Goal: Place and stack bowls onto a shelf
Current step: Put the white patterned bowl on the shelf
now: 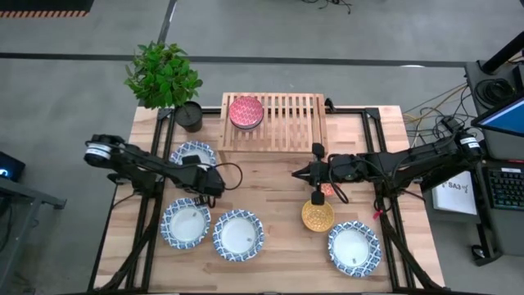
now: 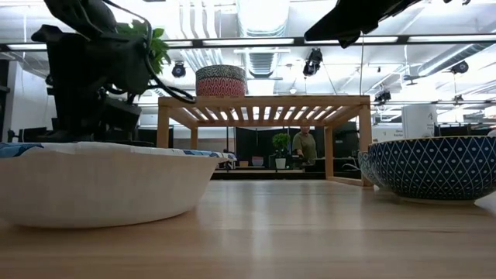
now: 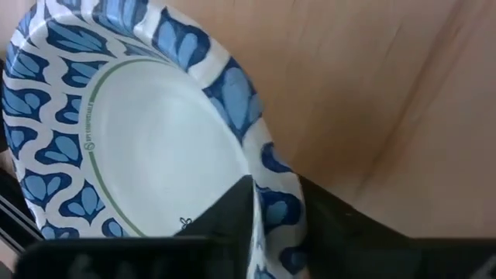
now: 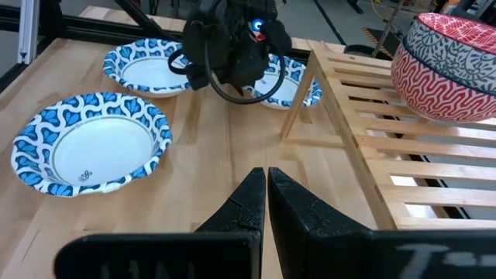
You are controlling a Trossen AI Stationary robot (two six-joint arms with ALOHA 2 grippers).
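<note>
The light-wood shelf [image 1: 282, 123] stands at the table's far side. On its left part sits a pink bowl [image 4: 442, 89] with a grey patterned bowl [image 4: 453, 43] nested in it. Several blue-rimmed white bowls lie on the table [image 1: 193, 154] [image 1: 187, 223] [image 1: 238, 234] [image 1: 354, 248]. A yellow bowl [image 1: 318, 215] and a small orange one [image 1: 327, 189], partly under the right arm, sit right of centre. My left gripper [image 1: 206, 190] is at the near rim of the far-left bowl. My right gripper [image 4: 266, 198] is shut and empty, hovering in front of the shelf. My left gripper holds a blue-rimmed bowl by its rim [image 3: 277, 203], one finger [image 3: 229, 217] inside the bowl and the other [image 3: 349, 232] outside it. The rim fills the gap between them. The bowl rests on the table.
A dark plant pot with a green plant [image 1: 188, 116] stands at the shelf's left end. Bare tabletop lies between the two arms, in front of the shelf [image 1: 270, 176]. The shelf's right slats [image 1: 299, 119] carry nothing. A person [image 2: 308, 146] stands far behind the table.
</note>
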